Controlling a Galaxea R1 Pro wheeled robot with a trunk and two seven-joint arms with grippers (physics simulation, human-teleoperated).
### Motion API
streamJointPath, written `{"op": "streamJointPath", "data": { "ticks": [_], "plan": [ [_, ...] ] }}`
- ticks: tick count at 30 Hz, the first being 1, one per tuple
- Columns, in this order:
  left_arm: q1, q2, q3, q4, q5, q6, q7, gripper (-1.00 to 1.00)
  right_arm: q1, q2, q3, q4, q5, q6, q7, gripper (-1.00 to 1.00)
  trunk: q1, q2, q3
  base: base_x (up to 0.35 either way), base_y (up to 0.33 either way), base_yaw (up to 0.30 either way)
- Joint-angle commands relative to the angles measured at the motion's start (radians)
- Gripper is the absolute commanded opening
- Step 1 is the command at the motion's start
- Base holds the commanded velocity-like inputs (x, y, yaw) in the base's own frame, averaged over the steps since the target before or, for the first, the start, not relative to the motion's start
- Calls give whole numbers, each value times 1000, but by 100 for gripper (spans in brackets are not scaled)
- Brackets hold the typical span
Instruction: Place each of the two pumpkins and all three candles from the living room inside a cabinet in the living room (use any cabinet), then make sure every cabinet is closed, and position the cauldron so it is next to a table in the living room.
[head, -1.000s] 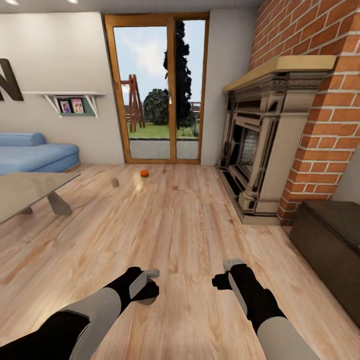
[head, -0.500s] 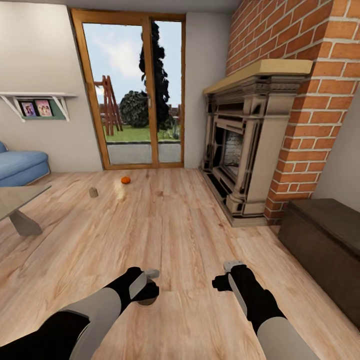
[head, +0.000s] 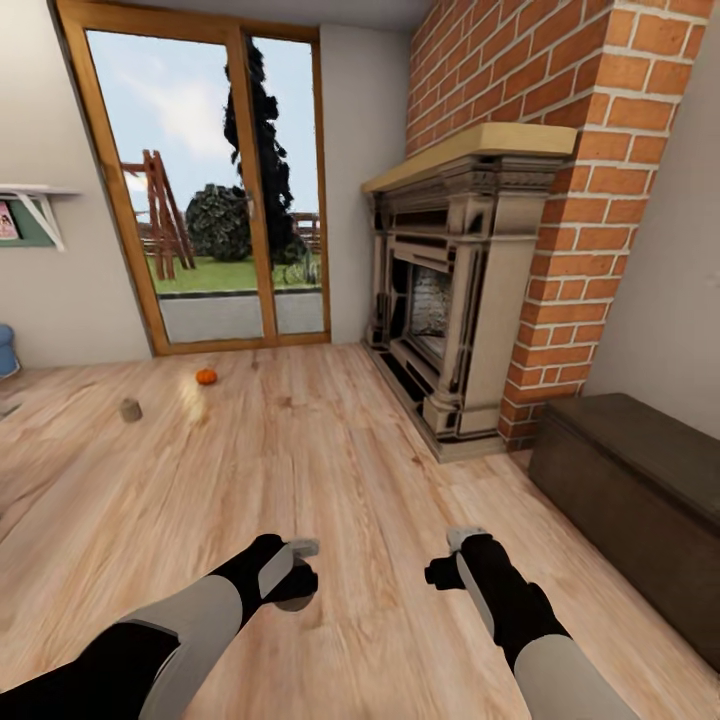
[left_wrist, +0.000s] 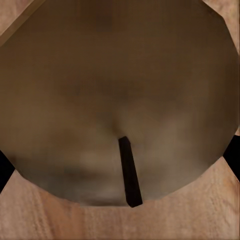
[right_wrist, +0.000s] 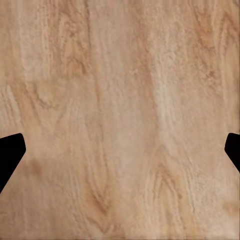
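**Arms carried low, pumpkin and candle well ahead**

Travel posture explains how both arms sit: you hold them forward and low over the light wood plank floor (head: 350, 450), tucked close so nothing snags while the base is driven.

The right gripper (head: 455, 555) has its fingers spread wide. In its wrist view the two black fingertips sit at opposite edges with only bare planks between them, so that hand is free.

The left gripper (head: 300, 565) is less plain. A dark rounded mass sits just under it in the head view, and its wrist view shows a blurred brown rounded shape (left_wrist: 115, 100) crossed by a dark sliver. I cannot tell whether that pincer is spread or pinching something.

One small squat orange pumpkin (head: 205, 376) lies on the floor near the wood-framed glass door (head: 200, 180). It is ribbed only faintly at this range, and its stem is too small to make out.

A stubby olive-grey upright candle (head: 130, 409) stands near it, apart from it and closer to you.

The long low dark-brown wooden cabinet (head: 640, 480) sits at your right, beside the brick fireplace (head: 440, 290), and looks closed.
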Motion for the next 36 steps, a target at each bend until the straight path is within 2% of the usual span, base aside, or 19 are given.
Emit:
{"op": "streamJointPath", "data": {
  "ticks": [1, 9, 17, 24, 36],
  "plan": [
    [0, 0, -7, -3, 10, 5, 7, -100, -1, 0, 2, 9, 8, 5, 1, 100, 0, 0, -1, 291, 162, -290],
    [1, 0, -7, -3, 10, 5, 6, -100, -3, 0, 0, 26, 6, 5, 1, 100, 0, 0, 0, 293, 162, -293],
    [1, 0, -7, -3, 10, 5, 6, -100, -3, 0, -33, 27, 7, 5, 1, 100, 0, 0, -1, 293, 178, -293],
    [1, 0, -7, -3, 10, 5, 6, -100, -3, 1, -35, 27, 6, 4, 1, 100, 0, 0, -5, 293, 183, -289],
    [1, 0, -7, -3, 10, 4, 6, -100, -5, -1, -37, 27, 6, 5, 1, 100, 0, 0, -10, 270, 170, -126]
  ]
}}
